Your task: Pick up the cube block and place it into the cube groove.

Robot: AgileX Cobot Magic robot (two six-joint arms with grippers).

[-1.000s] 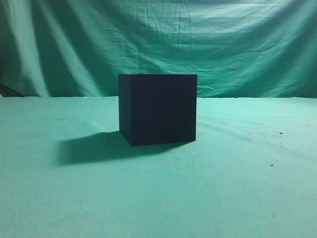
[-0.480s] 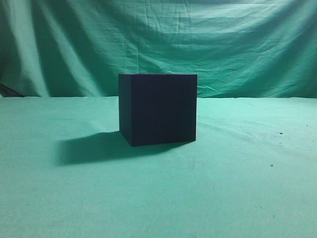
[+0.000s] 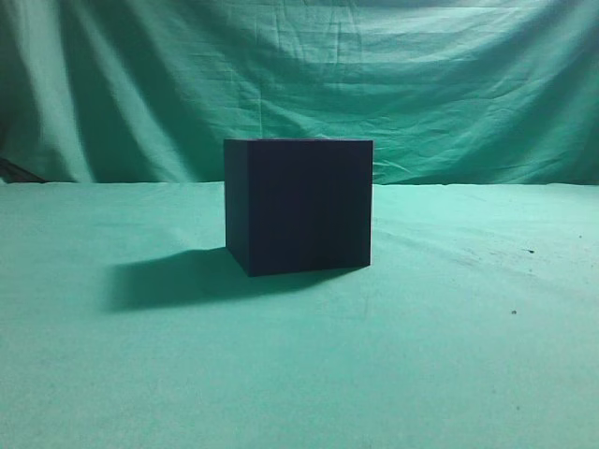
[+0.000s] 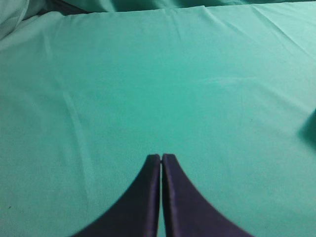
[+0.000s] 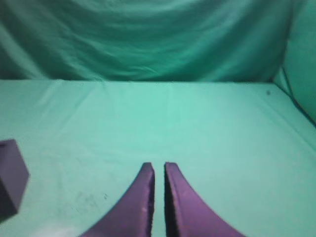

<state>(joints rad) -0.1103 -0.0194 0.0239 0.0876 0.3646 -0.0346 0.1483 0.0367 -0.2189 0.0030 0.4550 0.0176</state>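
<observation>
The cube groove (image 3: 299,206), a large dark navy box with sharp edges, stands on the green cloth in the middle of the exterior view. A dark box corner (image 5: 11,180) shows at the left edge of the right wrist view, cut off by the frame; it looks like the same box. The small cube block is not in view in any frame. My left gripper (image 4: 161,157) is shut and empty over bare cloth. My right gripper (image 5: 159,166) is shut, with a thin slit between the fingers, and empty over bare cloth. Neither gripper shows in the exterior view.
Green cloth covers the table (image 3: 449,355) and hangs as a backdrop (image 3: 421,84). The box casts a shadow (image 3: 173,278) to its left. A dark patch (image 4: 311,131) touches the right edge of the left wrist view.
</observation>
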